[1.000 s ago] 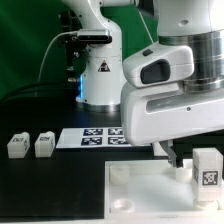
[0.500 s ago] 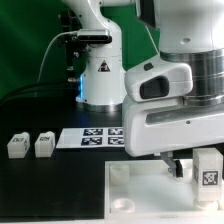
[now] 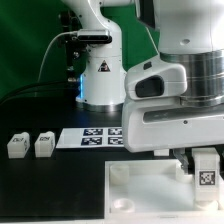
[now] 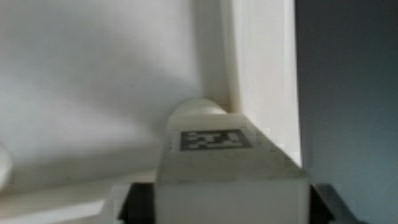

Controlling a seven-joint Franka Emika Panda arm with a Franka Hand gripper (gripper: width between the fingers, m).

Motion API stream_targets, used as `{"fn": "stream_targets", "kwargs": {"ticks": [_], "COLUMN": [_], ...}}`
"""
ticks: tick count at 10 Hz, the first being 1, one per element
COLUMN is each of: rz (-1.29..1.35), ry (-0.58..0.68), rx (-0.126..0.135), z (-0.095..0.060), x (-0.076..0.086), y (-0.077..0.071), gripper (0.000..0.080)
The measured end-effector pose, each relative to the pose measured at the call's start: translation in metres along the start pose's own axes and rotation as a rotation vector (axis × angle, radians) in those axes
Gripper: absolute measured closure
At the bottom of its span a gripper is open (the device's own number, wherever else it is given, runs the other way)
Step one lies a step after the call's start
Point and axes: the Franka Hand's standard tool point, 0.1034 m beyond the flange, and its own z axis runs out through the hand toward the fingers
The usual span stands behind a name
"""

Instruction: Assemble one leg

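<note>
One leg (image 3: 206, 168), a small white block with a black-and-white tag facing the camera, stands upright on the large white panel (image 3: 145, 195) near its edge at the exterior view's right. My gripper (image 3: 197, 160) is down around it, mostly hidden by the arm's white body. In the wrist view the leg (image 4: 222, 150) fills the gap between my dark fingers (image 4: 139, 203), which press on both its sides, so the gripper (image 4: 226, 206) is shut on the leg. Two more legs (image 3: 17, 146) (image 3: 43, 145) lie on the black table at the exterior view's left.
The marker board (image 3: 95, 138) lies flat behind the panel, in front of the robot base (image 3: 100, 80). In the wrist view the panel's raised edge (image 4: 262, 60) runs beside the leg, with dark table (image 4: 356, 80) beyond it.
My gripper has moved toward the exterior view's right, from beside the leg to around it, and now grips it. The leg stays in place.
</note>
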Motion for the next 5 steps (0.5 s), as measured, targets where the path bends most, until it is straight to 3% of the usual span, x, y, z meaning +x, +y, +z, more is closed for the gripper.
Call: {"fn": "stream_targets", "kwargs": {"ticks": [2,3,4,5], "rz": [0.158,0.408,0.641,0.9], "ry": [0.001,0.011,0.018,0.01], "rx": [0.001,0.01,0.061,0.139], "z": [0.0002,0.0012,0.0011,0.001], "x": [-0.0002,0.0019,0.0075,0.0085], "y": [-0.0008,-0.0013,0.0001,0.0047], "gripper": [0.0507,0.0507,0.0507,0.0505]}}
